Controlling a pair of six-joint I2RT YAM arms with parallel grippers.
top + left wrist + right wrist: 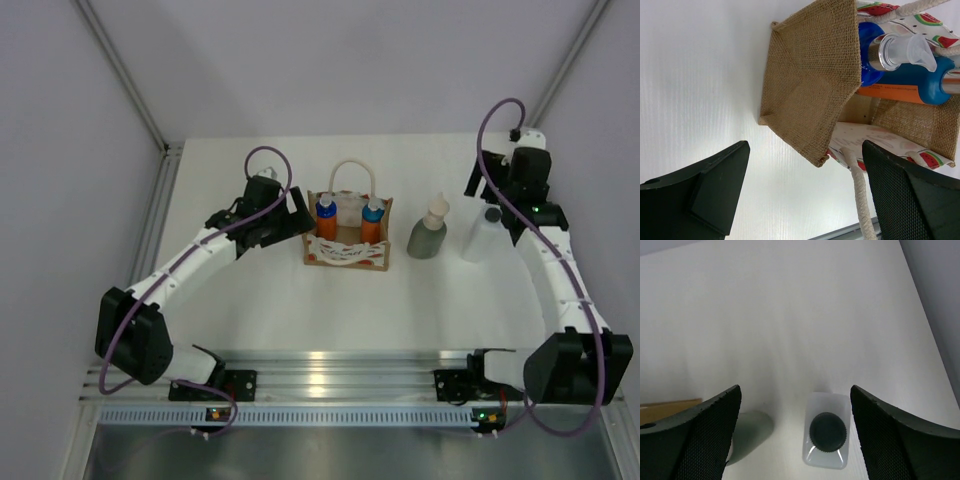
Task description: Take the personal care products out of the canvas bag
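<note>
Spread wide, my left pincer [806, 150] faces the canvas bag [810, 85] at its burlap side, probably to brace it, orange bottles [326, 222] upright inside, while my right pincer [795, 390], equally spread, hovers over the white bottle [826, 432] on the desk [300, 300] beside the grey-green bottle [427, 238].

A robotics lab test cell: a bare white bench [300, 310] boxed in by plain pale wall panels [60, 150], with an aluminium mounting rail [330, 372] across the frame's lower part.

i log left arm [190, 262] stretched forward and inward, left tool [291, 216] with fingers spread wide. right arm [560, 270] reaches far forward, right tool [496, 206] angled down, fingers also wide apart.
</note>
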